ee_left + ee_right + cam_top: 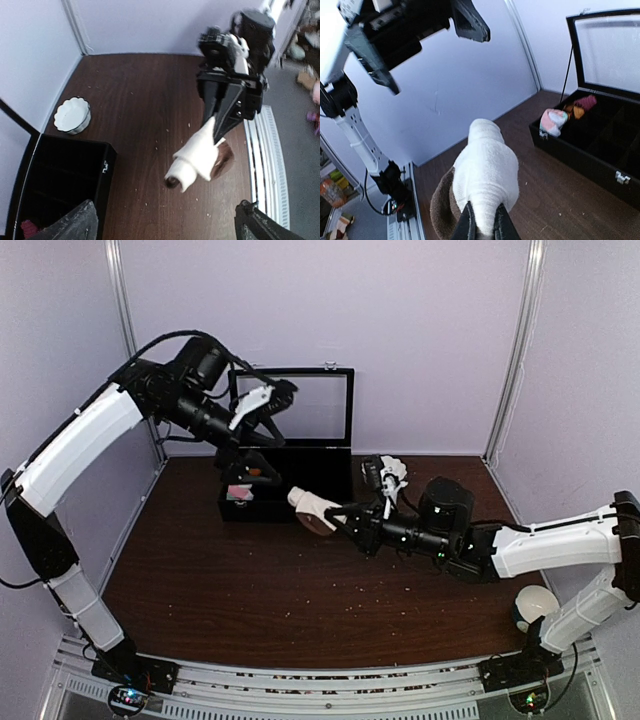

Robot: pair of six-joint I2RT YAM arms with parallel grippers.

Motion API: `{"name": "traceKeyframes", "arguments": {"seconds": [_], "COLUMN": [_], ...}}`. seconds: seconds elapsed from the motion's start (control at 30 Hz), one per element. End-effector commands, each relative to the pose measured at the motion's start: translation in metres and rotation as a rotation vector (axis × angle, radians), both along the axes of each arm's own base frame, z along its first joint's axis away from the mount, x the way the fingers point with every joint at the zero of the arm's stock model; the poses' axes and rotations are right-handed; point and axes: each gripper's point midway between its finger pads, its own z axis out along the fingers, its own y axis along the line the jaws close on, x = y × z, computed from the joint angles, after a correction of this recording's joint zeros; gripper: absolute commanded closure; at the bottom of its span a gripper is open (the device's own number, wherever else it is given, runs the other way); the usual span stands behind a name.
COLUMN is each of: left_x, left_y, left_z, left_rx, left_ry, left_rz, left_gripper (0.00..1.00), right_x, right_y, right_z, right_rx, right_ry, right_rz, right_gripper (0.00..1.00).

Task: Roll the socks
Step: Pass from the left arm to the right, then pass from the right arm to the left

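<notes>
Dark wood table (250,590), lilac walls. Upper left: left pincer (165,207) wide, empty, over black box (300,475). Frame centre: cream sock roll (312,505) midair, one end pinched by right pincer (337,513). Risk: thin grip, roll slips or unwinds.

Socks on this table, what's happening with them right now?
The right gripper is shut on a rolled cream sock, holding it beside the open black box. The left gripper is open, raised over the box. A pink sock sits bundled in the box, next to a dark red and orange bundle.
</notes>
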Motion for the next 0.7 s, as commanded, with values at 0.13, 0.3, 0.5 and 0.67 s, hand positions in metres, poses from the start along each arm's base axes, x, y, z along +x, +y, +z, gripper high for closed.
{"name": "traceKeyframes", "arguments": {"seconds": [0.13,0.3,0.5,0.67], "left_x": [0.004,-0.004,0.003,0.0], "left_y": [0.014,-0.004,-0.013,-0.011], "left_z": [0.064,0.063,0.065,0.077], "left_rx": [-0.459,-0.47,-0.492,-0.541], "left_ry": [0.471,0.546,0.611,0.561], "left_rz": [-0.072,-0.099,-0.101,-0.112], "left_gripper": [0.02,0.02,0.02,0.02], "right_x": [0.014,0.015,0.018,0.018], "right_y": [-0.036,-0.016,0.008,0.016], "right_z": [0.117,0.139,0.142,0.14], "right_rx": [0.445,0.561,0.568,0.562], "right_ry": [-0.152,-0.127,-0.092,-0.078], "right_rz": [-0.153,-0.06,0.01,0.027], "right_gripper": [1.0,1.0,1.0,1.0]}}
